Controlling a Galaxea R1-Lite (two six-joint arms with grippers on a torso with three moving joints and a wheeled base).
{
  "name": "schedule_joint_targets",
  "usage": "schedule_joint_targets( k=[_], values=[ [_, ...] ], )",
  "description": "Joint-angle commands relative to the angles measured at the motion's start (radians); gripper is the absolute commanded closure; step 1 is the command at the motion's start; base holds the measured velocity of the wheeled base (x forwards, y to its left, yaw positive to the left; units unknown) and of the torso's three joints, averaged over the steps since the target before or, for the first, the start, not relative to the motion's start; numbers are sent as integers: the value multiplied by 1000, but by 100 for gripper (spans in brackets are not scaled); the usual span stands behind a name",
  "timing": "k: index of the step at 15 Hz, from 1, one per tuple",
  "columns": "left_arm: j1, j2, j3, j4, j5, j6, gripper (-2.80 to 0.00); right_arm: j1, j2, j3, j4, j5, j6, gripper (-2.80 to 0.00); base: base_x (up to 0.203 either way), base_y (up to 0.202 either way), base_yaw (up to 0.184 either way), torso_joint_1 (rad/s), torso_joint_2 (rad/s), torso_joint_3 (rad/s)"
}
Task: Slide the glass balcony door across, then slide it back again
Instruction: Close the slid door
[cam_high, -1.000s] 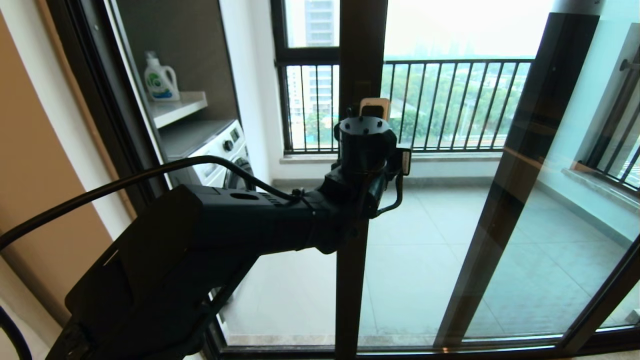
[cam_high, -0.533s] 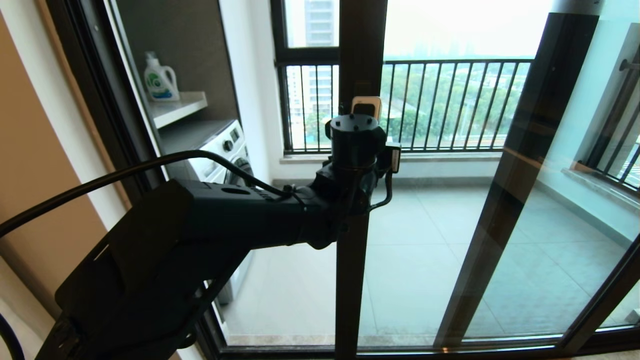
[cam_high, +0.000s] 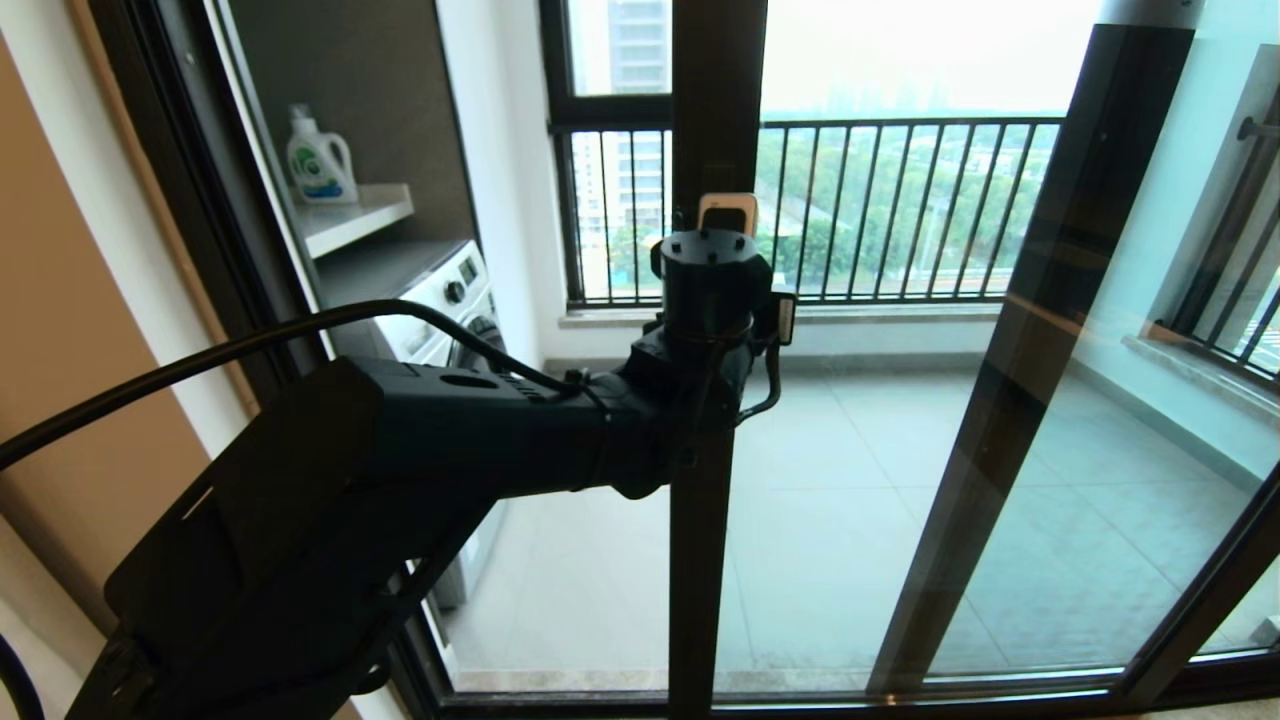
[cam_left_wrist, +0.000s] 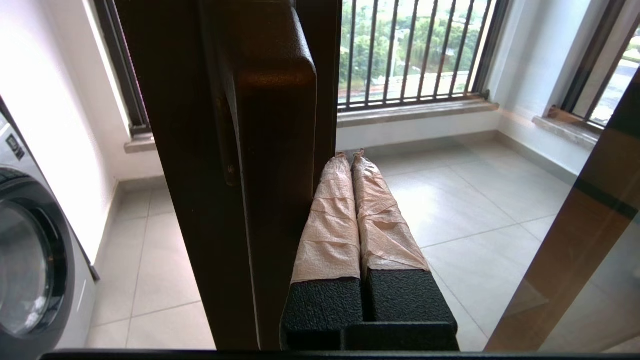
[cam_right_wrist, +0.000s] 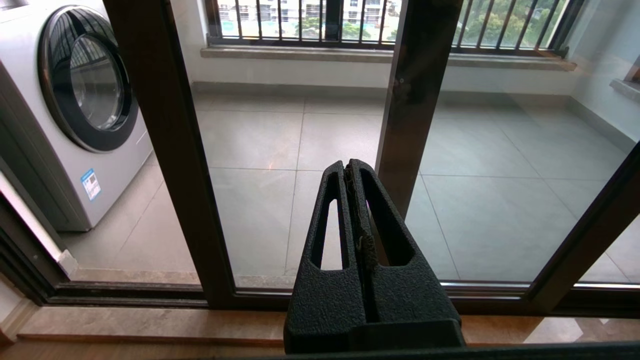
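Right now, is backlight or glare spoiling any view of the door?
Head view: bright sky beyond leaves the door stile and left gripper nearly silhouetted. Left wrist view: handle dark but readable, with a soft highlight. Right wrist view: evenly lit, faint reflections on the glass beyond the right gripper.

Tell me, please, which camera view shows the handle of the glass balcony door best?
The left wrist view: the handle fills the picture's middle, on the stile of the glass balcony door, with the shut left gripper beside it. In the head view, the left arm hides it. In the right wrist view, only lower frame and glass show.
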Motion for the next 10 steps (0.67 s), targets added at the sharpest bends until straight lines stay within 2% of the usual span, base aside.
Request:
schedule_joint_targets(
  k=[1, 4, 8, 10],
  values=[
    [3, -17, 8, -6, 7, -2, 0, 1, 1, 11, 0, 1, -2, 0, 0, 0, 0, 0, 0, 0],
    [3, -65, 94, -7, 3, -14, 0, 0, 1, 11, 0, 1, -1, 0, 0, 0, 0, 0, 0, 0],
    [14, -94, 115, -7, 11, -44, 0, 1, 1, 11, 0, 1, -2, 0, 0, 0, 0, 0, 0, 0],
    [22, -117, 166, -7, 20, -58, 0, -1, 1, 12, 0, 1, 0, 0, 0, 0, 0, 0, 0, 0]
  ],
)
